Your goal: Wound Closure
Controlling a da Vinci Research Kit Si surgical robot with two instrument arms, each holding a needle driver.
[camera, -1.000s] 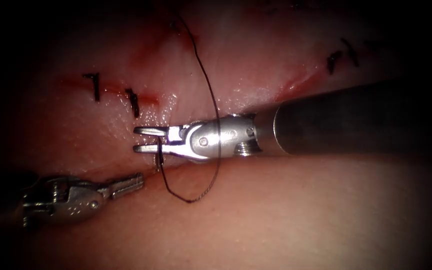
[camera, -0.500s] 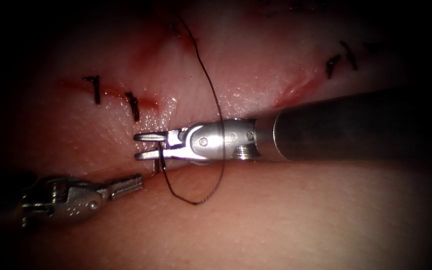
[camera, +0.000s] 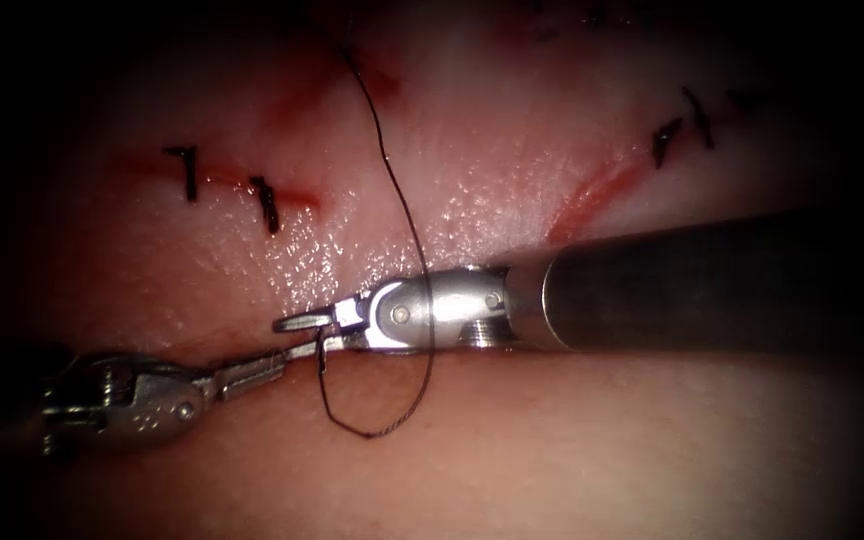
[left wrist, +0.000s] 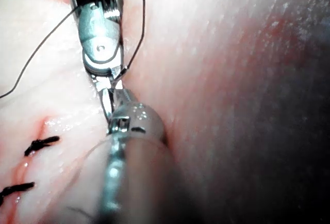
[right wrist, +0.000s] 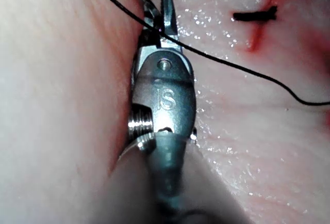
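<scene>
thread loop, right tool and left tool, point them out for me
thread (camera: 372, 432), endoscope view, bottom of its loop
right tool (camera: 302, 335), endoscope view, between its fingertips
left tool (camera: 252, 372), endoscope view, its jaw tips

Dim endoscope view with dark vignetted edges; wrist views glare-washed.

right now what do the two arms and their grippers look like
Both are bare silver metal. The right gripper has slim jaws on a rounded, polished wrist with a round pivot pin, a ridged screw-like collar beneath and a stamped letter S. Behind it runs a thick, dark, smooth cylindrical shaft. The left gripper has a short tapered tip on a chunkier silver wrist with small pins; its shaft is dark too.
</scene>
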